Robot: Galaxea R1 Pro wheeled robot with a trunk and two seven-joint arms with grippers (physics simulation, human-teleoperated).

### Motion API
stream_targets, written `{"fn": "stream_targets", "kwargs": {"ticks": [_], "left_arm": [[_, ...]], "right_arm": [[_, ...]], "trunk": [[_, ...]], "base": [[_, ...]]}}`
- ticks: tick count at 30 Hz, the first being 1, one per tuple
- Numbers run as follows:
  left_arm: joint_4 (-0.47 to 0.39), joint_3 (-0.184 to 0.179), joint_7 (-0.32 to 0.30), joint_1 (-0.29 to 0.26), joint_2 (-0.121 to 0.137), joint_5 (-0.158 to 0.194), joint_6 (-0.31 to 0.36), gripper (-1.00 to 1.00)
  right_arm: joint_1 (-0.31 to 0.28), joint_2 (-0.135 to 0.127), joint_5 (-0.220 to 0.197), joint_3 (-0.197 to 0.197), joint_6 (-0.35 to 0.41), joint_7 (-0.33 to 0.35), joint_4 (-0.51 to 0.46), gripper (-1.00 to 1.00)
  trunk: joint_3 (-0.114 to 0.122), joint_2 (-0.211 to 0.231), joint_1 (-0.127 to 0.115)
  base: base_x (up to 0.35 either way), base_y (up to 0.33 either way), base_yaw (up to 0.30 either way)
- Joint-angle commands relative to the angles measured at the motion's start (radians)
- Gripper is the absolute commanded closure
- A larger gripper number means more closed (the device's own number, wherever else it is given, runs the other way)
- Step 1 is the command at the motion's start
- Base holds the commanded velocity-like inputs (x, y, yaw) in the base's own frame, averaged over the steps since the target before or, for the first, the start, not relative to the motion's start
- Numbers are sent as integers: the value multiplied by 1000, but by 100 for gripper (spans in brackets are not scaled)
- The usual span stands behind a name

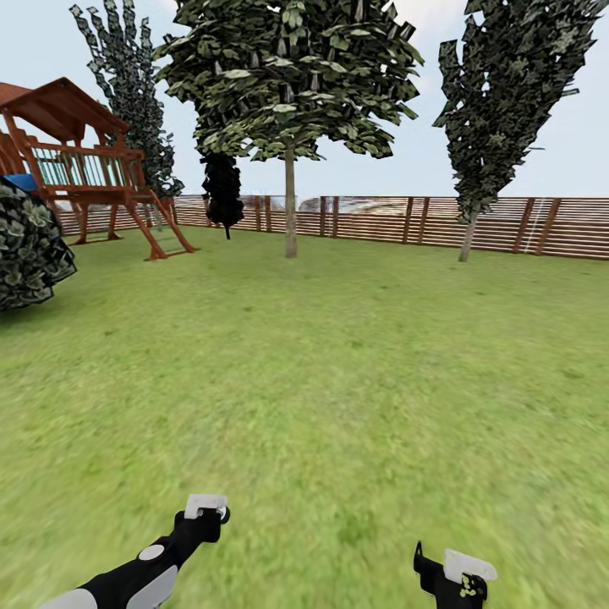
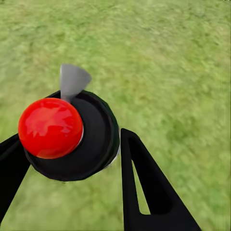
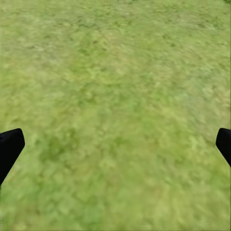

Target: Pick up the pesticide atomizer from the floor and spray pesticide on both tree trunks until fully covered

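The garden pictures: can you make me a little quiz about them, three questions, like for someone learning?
1. True or false: the left gripper is shut on the atomizer, which has a red ball top.
2. What lies under the right gripper? A) a paved patch B) grass C) a slide
3. Fill in: the broad-leaved tree in the middle stands in front of a wooden ____.

Key: 1 true. 2 B; the right fingers are spread wide with nothing between them. 3 fence; the playhouse stands off to the left.
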Motion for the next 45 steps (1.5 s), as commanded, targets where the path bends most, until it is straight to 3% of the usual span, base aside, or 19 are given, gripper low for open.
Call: {"fn": "stream_targets", "kwargs": {"ticks": [1, 45], "left_arm": [[-2, -8, 2, -2, 1, 9, -5, 100], [-2, -8, 4, -2, 1, 9, -4, 100]], "right_arm": [[-2, -2, -10, 8, -6, -6, -1, -100], [-2, -2, -7, 8, -6, -6, -1, -100]], "trunk": [[-2, -2, 1], [-2, -2, 1]], "base": [[334, 0, 0], [334, 0, 0]]}}
